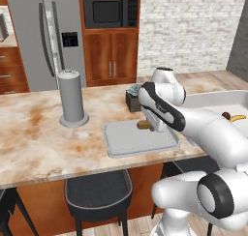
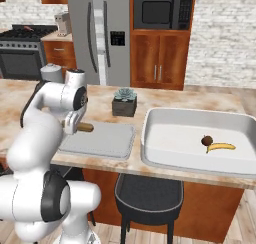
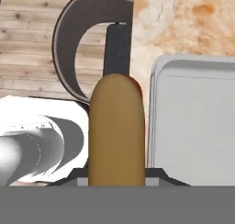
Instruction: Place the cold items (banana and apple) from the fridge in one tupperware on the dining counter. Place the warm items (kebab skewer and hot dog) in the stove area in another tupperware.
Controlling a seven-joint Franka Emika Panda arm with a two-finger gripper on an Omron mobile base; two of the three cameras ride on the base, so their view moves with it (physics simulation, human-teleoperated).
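My gripper is shut on the hot dog, a tan bun with a red-brown sausage, and holds it just above one end of the flat grey tupperware on the dining counter. In the hand view the hot dog stands between my fingertips, with the grey tupperware beside it. From the left base view, the hot dog pokes out from behind my arm over that tupperware. The pale thick-rimmed tupperware holds the banana and the apple. The kebab skewer is out of view.
A grey paper-towel holder and a small potted plant stand on the counter. Dark stools sit under its front edge. The fridge and the stove are at the back.
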